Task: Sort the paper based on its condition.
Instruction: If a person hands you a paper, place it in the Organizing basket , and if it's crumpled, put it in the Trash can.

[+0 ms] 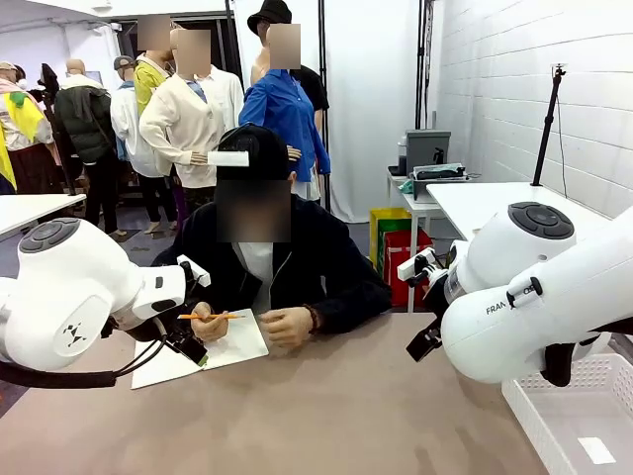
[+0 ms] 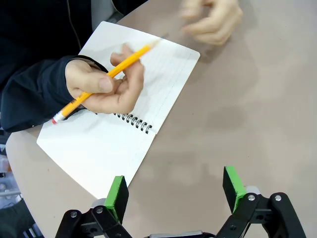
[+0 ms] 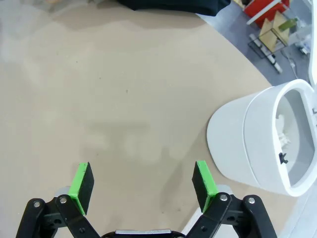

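From the right wrist view you get a white round bin (image 3: 247,139) standing on the tan table (image 3: 124,99), off to one side of the right gripper (image 3: 143,184). The paper (image 3: 284,131), one lumpy white wad, lies inside that bin against its inner wall. The front view gives you instead a white mesh basket (image 1: 539,421) at the table's near right corner, with one small flat slip (image 1: 596,450) on its floor. It also shows the person seated across from you. The left wrist view looks down on one open spiral-bound notebook (image 2: 99,148) and on the person's two hands. One hand (image 2: 106,87) rests over the page with a single orange pencil (image 2: 133,55) between its fingers. The other hand (image 2: 213,20) is blurred and sits beyond the notebook's far corner. Your left gripper (image 2: 176,193) has its jaws spread wide and grasps nothing, with bare tabletop between the green pads. One pad sits over the notebook's near edge, but it does not touch the page. Your right gripper is likewise released, wide apart, with plain table between its pads and the bin just beside one finger but apart from it. By count: two grippers, both empty; two hands; one pencil; one notebook; one bin; one basket; one slip; one wad.
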`<state>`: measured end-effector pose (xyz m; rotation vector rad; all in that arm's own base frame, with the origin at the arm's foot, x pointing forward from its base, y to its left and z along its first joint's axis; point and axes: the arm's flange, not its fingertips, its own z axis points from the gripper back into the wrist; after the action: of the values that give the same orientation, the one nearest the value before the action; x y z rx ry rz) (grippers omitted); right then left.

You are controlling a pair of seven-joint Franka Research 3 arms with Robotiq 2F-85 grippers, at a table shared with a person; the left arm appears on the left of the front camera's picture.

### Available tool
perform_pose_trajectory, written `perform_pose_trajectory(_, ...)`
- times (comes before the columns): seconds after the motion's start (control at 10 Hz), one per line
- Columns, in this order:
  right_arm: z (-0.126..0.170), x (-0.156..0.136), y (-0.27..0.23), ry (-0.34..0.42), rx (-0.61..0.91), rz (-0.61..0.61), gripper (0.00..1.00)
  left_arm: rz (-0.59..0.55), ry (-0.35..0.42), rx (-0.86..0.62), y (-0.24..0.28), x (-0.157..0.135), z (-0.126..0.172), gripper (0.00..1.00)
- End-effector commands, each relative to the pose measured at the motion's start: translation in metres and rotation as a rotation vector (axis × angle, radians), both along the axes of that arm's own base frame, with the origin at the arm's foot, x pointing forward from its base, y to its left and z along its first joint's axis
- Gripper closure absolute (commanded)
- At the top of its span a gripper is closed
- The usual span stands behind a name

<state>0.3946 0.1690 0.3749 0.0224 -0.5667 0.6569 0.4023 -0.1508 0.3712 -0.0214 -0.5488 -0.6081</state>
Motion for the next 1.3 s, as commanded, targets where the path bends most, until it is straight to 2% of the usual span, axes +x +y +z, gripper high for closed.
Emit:
perform_pose_trajectory(0.0,0.0,0.0,0.0,0.0,0.001,0.0,0.0,0.001,0.0,0.0,0.0,0.0,0.0,0.0)
perform_pose_trajectory(1.1,0.0,0.0,0.0,0.0,0.0,0.0,0.0,0.0,0.0,0.0,0.0,0.0,0.0,0.0)
perform_pose_trajectory(1.2,0.006,-0.004,0.026,0.006,0.032,0.043,0.0,-0.013,0.022,-0.033,-0.003,-0.004,0.016,0.0)
